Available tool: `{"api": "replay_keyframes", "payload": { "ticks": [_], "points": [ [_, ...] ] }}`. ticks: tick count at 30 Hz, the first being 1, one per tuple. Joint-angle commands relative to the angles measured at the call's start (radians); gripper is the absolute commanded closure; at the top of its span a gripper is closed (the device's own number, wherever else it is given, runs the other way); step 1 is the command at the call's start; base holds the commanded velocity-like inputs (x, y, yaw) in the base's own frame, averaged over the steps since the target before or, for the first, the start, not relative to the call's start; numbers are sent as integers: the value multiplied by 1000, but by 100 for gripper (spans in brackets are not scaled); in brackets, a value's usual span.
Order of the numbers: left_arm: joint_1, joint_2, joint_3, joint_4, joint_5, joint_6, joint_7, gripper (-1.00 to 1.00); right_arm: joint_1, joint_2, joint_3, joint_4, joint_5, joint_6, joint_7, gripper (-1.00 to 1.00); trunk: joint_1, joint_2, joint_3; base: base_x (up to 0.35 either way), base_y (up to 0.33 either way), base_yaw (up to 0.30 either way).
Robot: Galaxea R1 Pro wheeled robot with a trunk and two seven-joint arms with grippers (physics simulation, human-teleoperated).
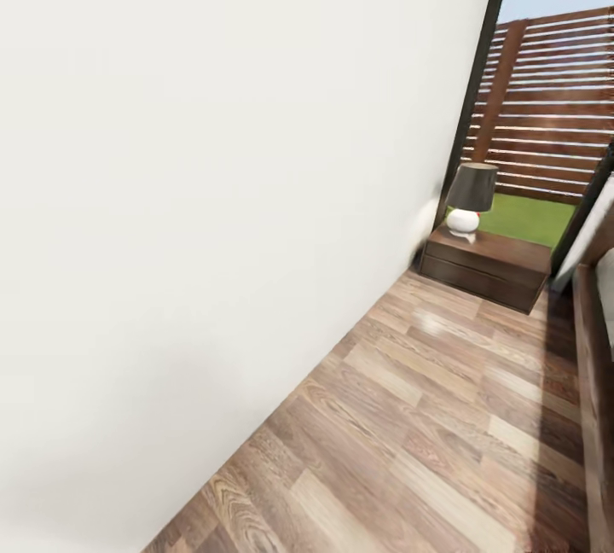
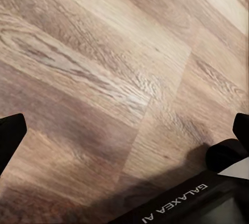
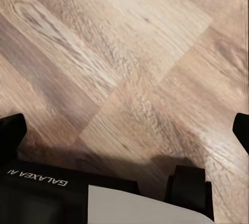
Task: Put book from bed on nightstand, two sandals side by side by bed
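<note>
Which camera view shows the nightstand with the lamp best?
The head view: the nightstand stands whole against the white wall, with the lamp on top, beside the window. Both wrist views look down at the wood floor, with fingertips at the edges, not at the nightstand.

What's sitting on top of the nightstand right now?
In the head view, the nightstand carries a lamp with a dark shade and round white base near its left end. The rest of its top looks bare. No book is on it.
</note>
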Motion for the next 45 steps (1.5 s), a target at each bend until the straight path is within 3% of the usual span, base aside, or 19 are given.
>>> {"api": "replay_keyframes", "payload": {
  "ticks": [1, 4, 9, 25, 45],
  "points": [
    [0, 1, -1, 1, 0, -5, -2, -100, -2, -1, -8, 3, -9, 2, 3, -100, 0, 0, 0, 146, 0, -282],
    [0, 1, -1, 1, -1, -5, -1, -100, -2, -1, -8, 3, -52, -2, 3, -100, 0, 0, 1, 138, 0, -282],
    [0, 1, 0, 0, -1, -5, -1, -100, -2, -2, -8, 3, -67, -3, 3, -100, 0, 0, 4, 73, 0, -282],
    [-1, 0, -1, 1, -1, -5, -1, -100, -2, -1, -7, 3, -69, -3, 2, -100, 0, 0, 12, 312, 0, -275],
    [0, 0, -2, 1, -1, -5, -1, -100, -2, -1, -6, 3, -68, -3, 2, -100, 0, 0, 12, 322, 0, -19]
  ]
}}
